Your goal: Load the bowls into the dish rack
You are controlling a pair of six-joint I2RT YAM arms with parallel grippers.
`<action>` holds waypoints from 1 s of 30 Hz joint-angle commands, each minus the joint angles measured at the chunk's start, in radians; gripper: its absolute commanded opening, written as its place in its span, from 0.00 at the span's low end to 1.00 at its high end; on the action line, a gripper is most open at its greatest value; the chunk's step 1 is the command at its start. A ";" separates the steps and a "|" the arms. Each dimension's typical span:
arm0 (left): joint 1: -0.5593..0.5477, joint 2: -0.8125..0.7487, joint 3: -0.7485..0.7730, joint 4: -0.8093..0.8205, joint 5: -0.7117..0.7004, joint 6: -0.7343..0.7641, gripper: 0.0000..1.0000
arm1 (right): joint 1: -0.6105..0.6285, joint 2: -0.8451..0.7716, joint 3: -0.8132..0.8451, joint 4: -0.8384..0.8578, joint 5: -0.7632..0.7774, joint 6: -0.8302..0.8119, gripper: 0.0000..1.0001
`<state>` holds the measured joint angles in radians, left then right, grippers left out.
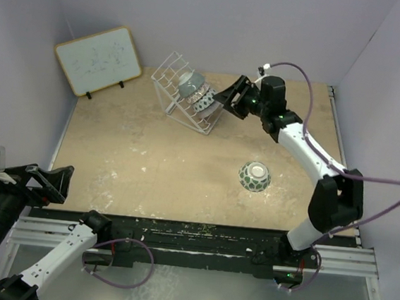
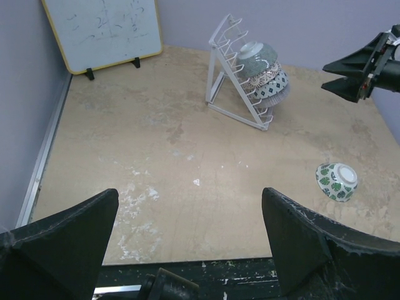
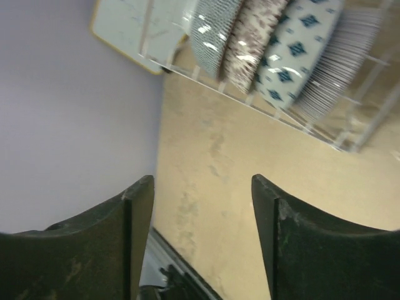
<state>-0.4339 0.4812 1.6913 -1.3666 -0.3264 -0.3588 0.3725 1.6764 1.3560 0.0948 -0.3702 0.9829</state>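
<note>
Two spread fingers (image 3: 131,231) show the right hand (image 1: 225,98) released and empty just beside the dish rack (image 1: 171,69), where four bowls (image 2: 265,72) sit nested on edge. One more, the green-and-white bowl (image 1: 254,176), lies tipped on the tabletop (image 1: 149,159) well apart from the rack, so the task looks mostly done with that bowl left. The left hand (image 2: 190,194), also released, rests at the near edge.

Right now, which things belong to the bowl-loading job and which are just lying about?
Job:
dish rack
four bowls already slotted in it
green-and-white bowl, not yet racked

Lying about:
framed whiteboard, far left corner
</note>
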 commanded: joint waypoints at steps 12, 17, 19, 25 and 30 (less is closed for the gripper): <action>-0.009 0.007 -0.073 0.112 0.070 0.004 0.99 | -0.014 -0.319 -0.193 -0.705 0.422 -0.241 1.00; -0.011 -0.004 -0.094 0.125 0.083 0.004 0.99 | -0.014 -0.367 -0.125 -0.861 0.565 -0.264 1.00; -0.012 -0.010 -0.104 0.134 0.087 0.003 0.99 | -0.014 -0.374 -0.113 -0.904 0.585 -0.280 1.00; -0.014 -0.013 -0.127 0.167 0.115 0.000 0.99 | -0.014 -0.367 -0.138 -0.971 0.615 -0.327 1.00; -0.015 0.002 -0.145 0.197 0.137 0.003 0.99 | -0.014 -0.313 -0.169 -0.941 0.599 -0.318 1.00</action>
<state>-0.4412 0.4736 1.5558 -1.2449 -0.2234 -0.3565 0.3634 1.3300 1.2018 -0.8318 0.1997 0.6804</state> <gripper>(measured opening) 0.990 0.998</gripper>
